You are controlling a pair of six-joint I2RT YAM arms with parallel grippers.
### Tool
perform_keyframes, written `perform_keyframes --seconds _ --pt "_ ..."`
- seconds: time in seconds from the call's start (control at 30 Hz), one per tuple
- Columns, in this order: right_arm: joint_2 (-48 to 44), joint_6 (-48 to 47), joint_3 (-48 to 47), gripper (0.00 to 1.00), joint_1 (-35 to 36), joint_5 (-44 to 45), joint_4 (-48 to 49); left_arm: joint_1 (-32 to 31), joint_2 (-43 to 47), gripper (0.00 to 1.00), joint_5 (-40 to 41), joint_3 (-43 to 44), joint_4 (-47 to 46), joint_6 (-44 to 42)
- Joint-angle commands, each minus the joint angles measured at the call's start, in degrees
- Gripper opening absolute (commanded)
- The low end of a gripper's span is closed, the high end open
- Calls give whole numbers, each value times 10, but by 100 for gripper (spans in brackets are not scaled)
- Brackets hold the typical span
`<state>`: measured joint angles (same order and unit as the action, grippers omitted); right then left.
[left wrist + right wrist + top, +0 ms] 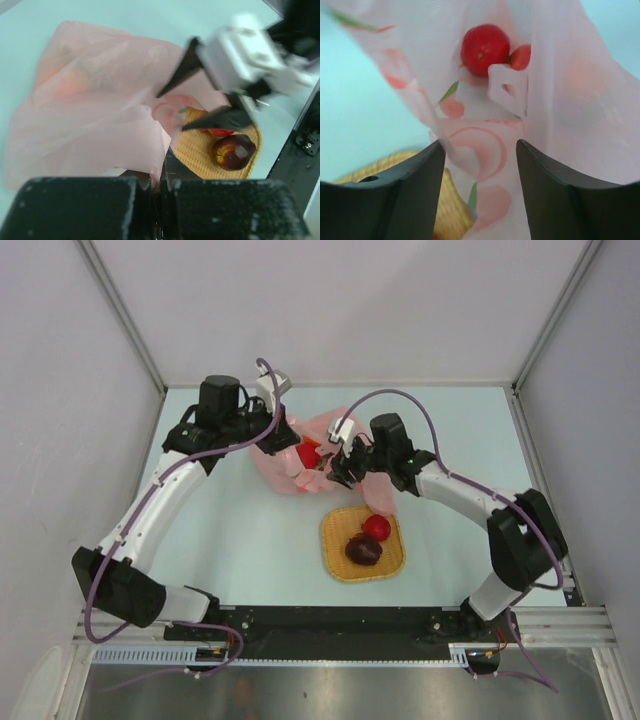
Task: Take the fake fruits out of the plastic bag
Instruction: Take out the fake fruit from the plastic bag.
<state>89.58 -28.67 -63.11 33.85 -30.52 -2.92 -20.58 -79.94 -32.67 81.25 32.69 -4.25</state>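
The pink plastic bag (290, 465) lies crumpled on the table behind the mat. My left gripper (288, 440) is shut on the bag's edge (159, 172) and holds it up. My right gripper (333, 470) is open at the bag's mouth, its jaws either side of the printed plastic (480, 150). Inside the bag lie a red round fruit (484, 49) and a second red one (521, 56) beside it. An orange blur (580, 75) shows through the plastic. A red fruit (377, 527) and a dark purple fruit (363, 549) rest on the mat. The green fruit is hidden.
The woven orange-tan mat (340, 570) lies in front of the bag, close under my right gripper; it also shows in the left wrist view (200, 157). White walls enclose the table on three sides. The black rail (330, 622) runs along the near edge.
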Motion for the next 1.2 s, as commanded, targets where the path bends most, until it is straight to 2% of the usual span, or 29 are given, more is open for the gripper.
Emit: perform_keyframes --seconds 0.0,0.1,0.2,0.27,0.43,0.57,0.67,0.8,0.87,1.17 --pt "71 141 -64 59 0 51 112 -2 57 0 -33 -35 18 -33" --pt "117 171 -106 54 3 61 132 -1 93 0 -31 -80 24 -37" --pt "158 181 -160 57 4 3 113 2 121 0 -16 -121 24 -35" --pt "176 177 -190 61 15 -27 86 7 129 0 -6 -135 18 -30" --pt "222 153 -203 58 77 -52 -24 37 138 0 29 -159 11 -1" --pt "231 136 -198 56 113 -67 -88 68 160 1 102 -191 -2 58" --pt "214 140 -196 57 110 -53 -80 94 179 0 116 -220 -10 116" --pt "191 175 -211 68 68 -65 -57 119 192 0 98 -251 -10 137" --pt "199 201 -220 69 39 -87 -43 120 198 0 92 -270 -11 143" --pt "295 211 -324 59 64 -51 -48 120 206 0 60 -292 -31 163"
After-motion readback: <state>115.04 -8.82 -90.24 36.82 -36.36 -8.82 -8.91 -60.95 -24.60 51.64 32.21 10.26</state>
